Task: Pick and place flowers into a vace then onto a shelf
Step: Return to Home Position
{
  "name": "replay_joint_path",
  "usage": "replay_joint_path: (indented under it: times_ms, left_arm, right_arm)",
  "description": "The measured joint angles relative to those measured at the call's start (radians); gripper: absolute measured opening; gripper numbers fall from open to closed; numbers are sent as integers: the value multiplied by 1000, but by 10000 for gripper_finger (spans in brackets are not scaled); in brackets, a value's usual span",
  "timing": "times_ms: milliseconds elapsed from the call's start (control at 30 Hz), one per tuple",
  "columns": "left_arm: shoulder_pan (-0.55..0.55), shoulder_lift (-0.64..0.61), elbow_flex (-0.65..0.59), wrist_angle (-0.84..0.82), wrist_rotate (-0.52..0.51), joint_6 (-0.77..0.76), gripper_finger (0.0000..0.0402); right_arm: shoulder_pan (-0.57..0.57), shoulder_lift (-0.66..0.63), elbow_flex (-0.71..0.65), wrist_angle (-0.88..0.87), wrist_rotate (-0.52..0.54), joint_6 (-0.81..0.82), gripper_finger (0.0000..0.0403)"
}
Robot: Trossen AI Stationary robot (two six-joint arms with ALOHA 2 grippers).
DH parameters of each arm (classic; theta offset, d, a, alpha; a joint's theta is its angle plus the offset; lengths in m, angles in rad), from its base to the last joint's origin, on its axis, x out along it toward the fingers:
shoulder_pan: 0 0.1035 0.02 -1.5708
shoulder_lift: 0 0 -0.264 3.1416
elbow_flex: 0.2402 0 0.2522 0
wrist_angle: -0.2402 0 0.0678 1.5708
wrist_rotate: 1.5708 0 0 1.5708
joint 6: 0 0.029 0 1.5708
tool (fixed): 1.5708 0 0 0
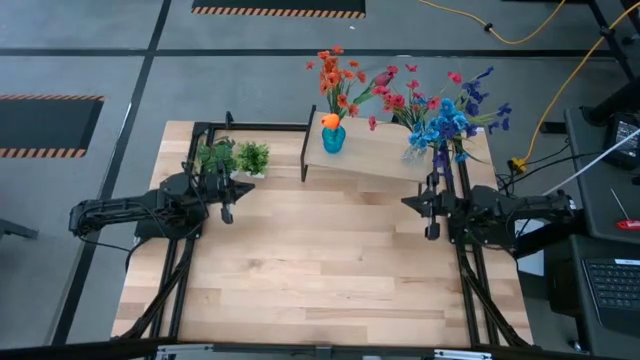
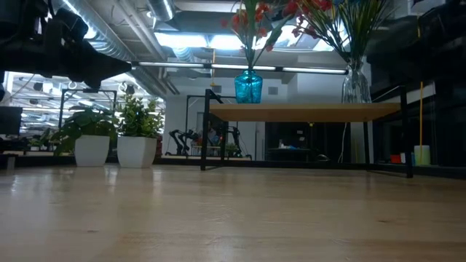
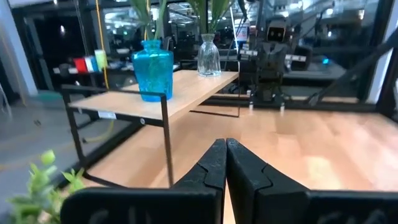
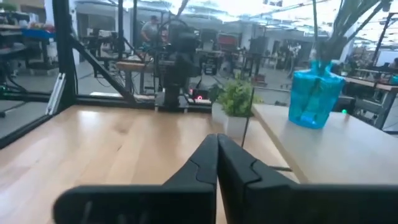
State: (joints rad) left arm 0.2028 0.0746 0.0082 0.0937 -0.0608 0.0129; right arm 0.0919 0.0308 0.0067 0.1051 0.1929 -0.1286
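- The small rectangular light-wood shelf (image 1: 385,155) on thin black metal legs stands at the back of the pale plank bench (image 1: 320,265), between the two arms.
- A squat blue glass vase (image 2: 248,86) stands on the shelf's left end in the high view. It holds a green-stemmed spray of red and orange blooms (image 1: 340,72), with an orange tulip (image 1: 330,121) sitting low at its neck.
- A transparent glass vase (image 2: 354,84) stands on the shelf's right end, well apart from the blue one. It carries long-stemmed sprays of red, blue and purple blooms (image 1: 447,118) that fan out over the shelf's edge.
- Both vases are upright, and neither is touched by an arm.
- Two leafy green plants in white pots (image 2: 116,142) stand side by side on the bench just left of the shelf.
- The left pincer (image 1: 228,213) hangs at the bench's left side, just in front of the plants and clear of the shelf. In the left wrist view its two dark fingers (image 3: 245,171) are pressed together with nothing between them.
- The right pincer (image 1: 432,230) is at the bench's right side, in front of the shelf's right end and apart from it. In the right wrist view its fingers (image 4: 239,165) meet tip to tip, closed and empty.
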Motion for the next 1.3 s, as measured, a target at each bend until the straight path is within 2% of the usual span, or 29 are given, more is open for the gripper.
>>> replay_joint_path:
  times_ms: [200, 1200, 1300]
  left_arm:
    - [0, 0, 0, 0, 0, -105, 6]
    - [0, 0, 0, 0, 2, -105, 8]
    - [0, 0, 0, 0, 2, -105, 8]
  right_arm:
    - [-5, 2, 0, -46, 0, -6, 19]
    - [14, -10, 0, -45, -1, -12, 23]
    - [18, -31, 0, -45, -3, 32, 23]
